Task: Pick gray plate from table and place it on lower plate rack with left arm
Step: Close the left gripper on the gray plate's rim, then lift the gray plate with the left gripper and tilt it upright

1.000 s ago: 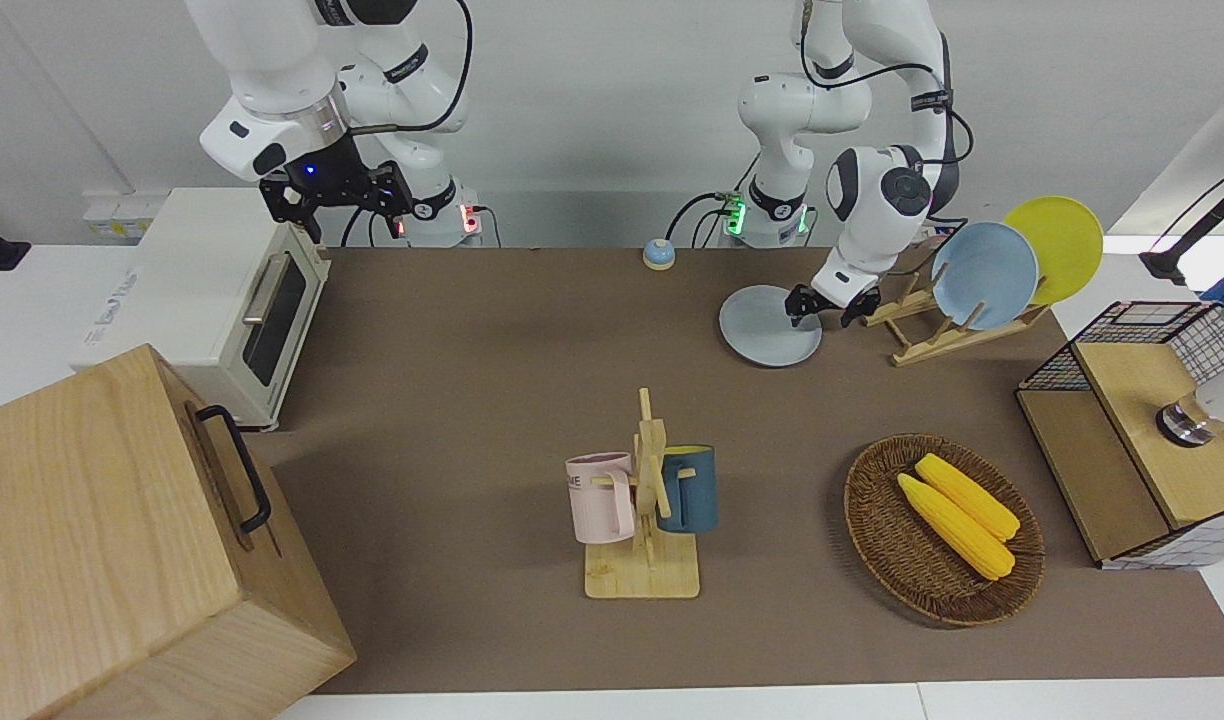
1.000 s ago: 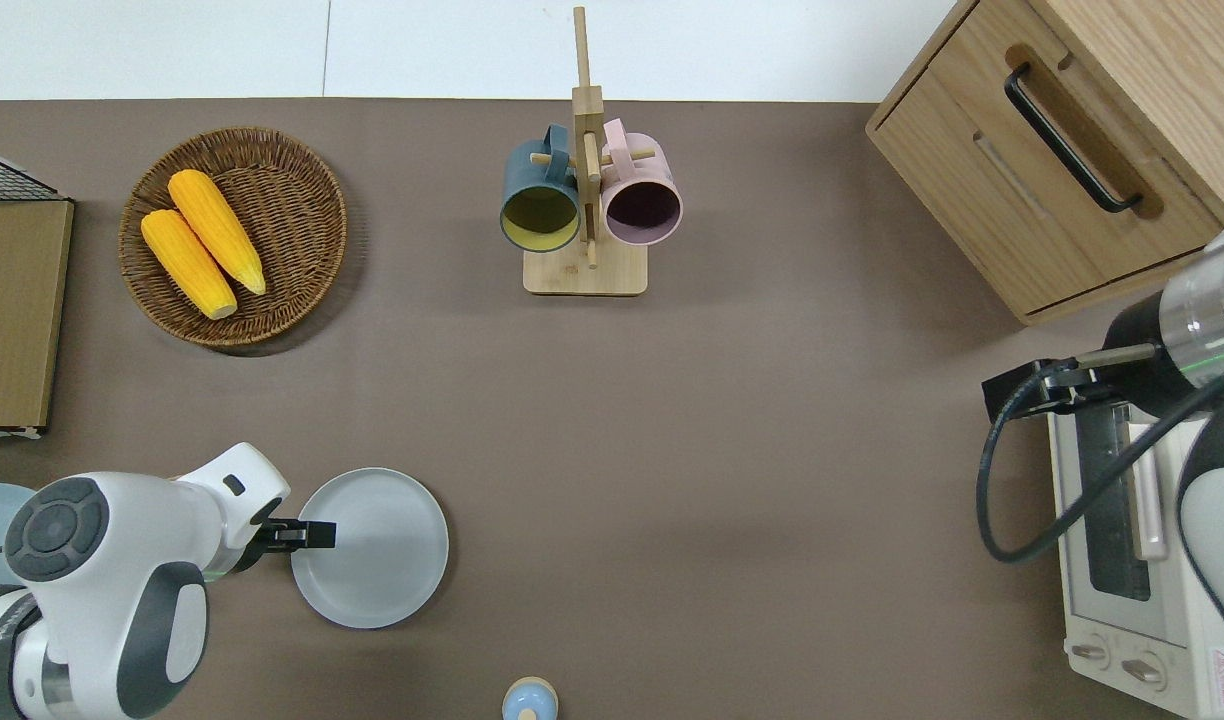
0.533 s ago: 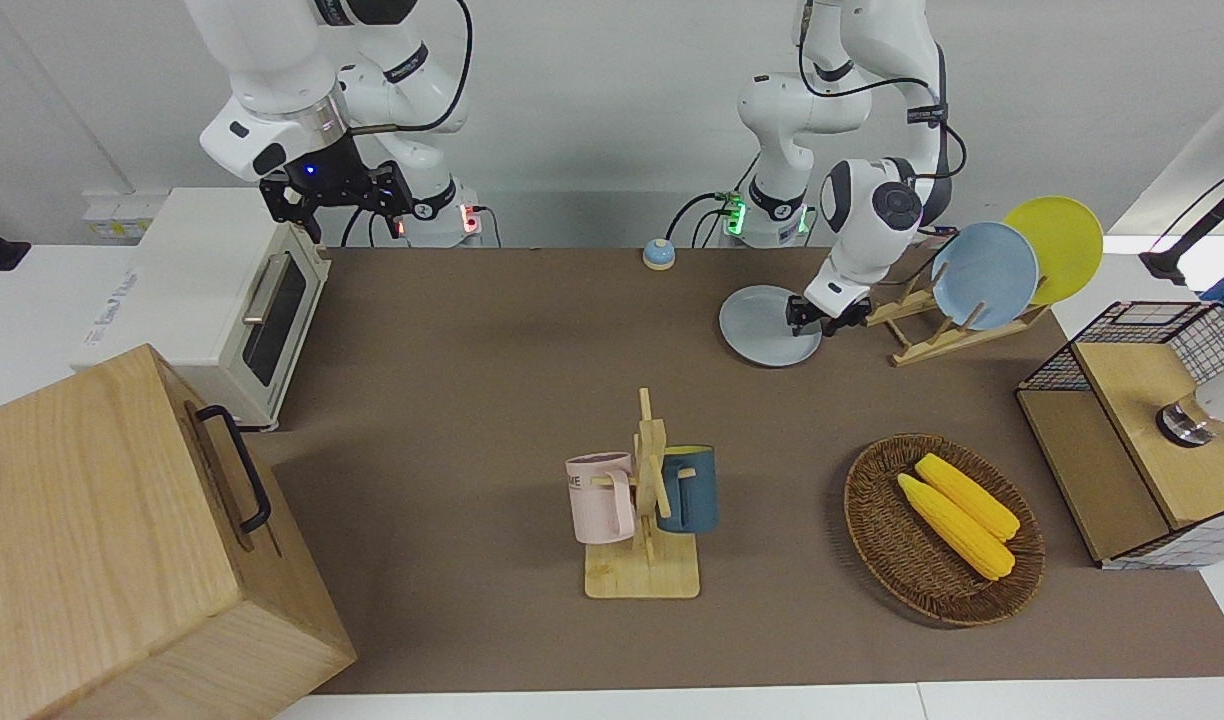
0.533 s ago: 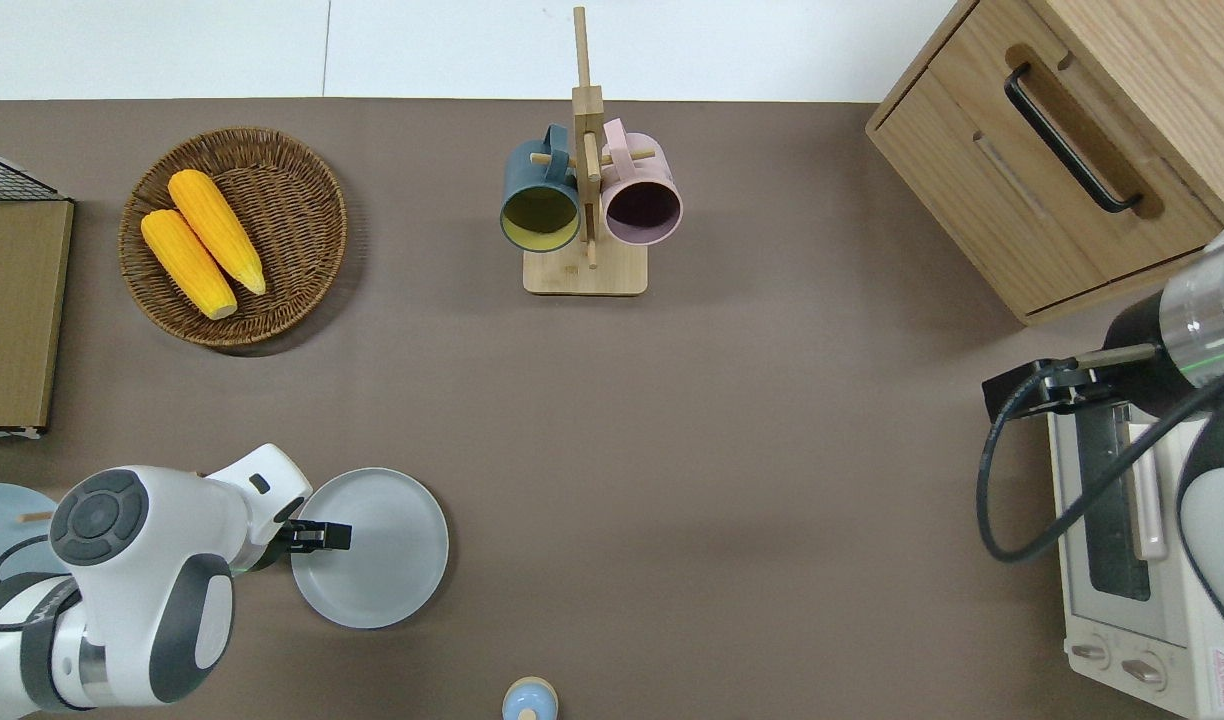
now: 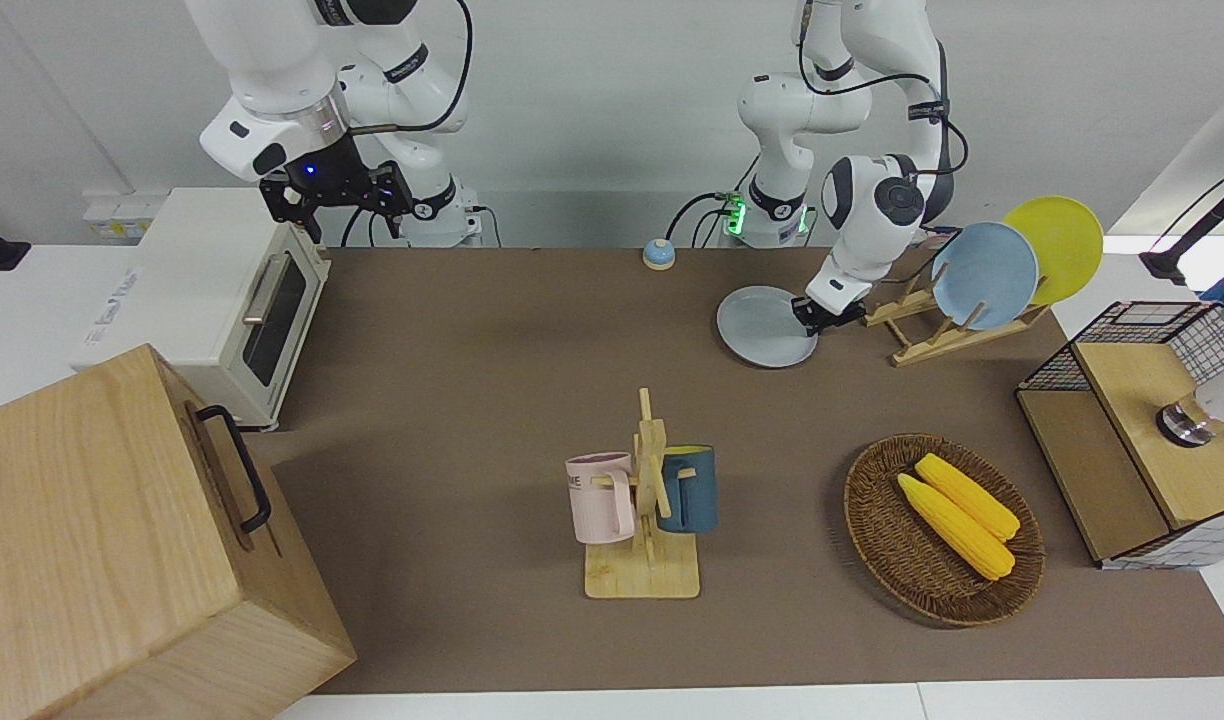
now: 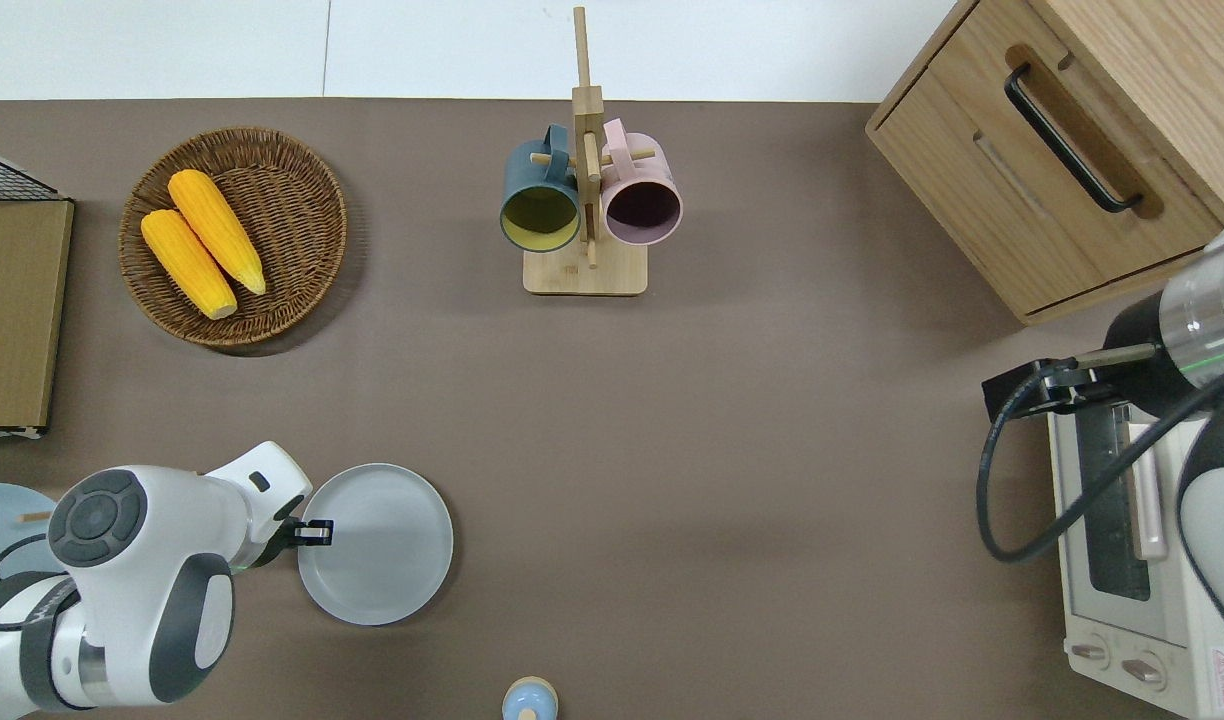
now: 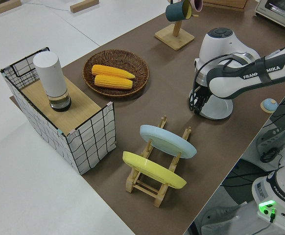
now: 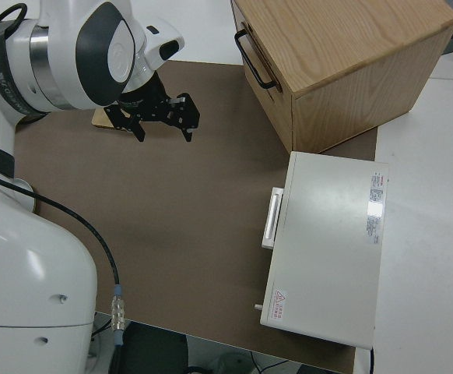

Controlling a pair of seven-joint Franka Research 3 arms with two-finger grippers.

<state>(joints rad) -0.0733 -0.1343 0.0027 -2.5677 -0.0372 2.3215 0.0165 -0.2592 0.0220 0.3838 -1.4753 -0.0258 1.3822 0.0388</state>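
Left gripper pinched the rim of the gray plate (on the table beside the lower plate rack), right arm parked, its fingers spread.

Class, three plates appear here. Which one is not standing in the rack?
The gray plate, on the table mat at the left gripper; the blue plate and yellow plate stand in the rack.

Brown table, plain white wall
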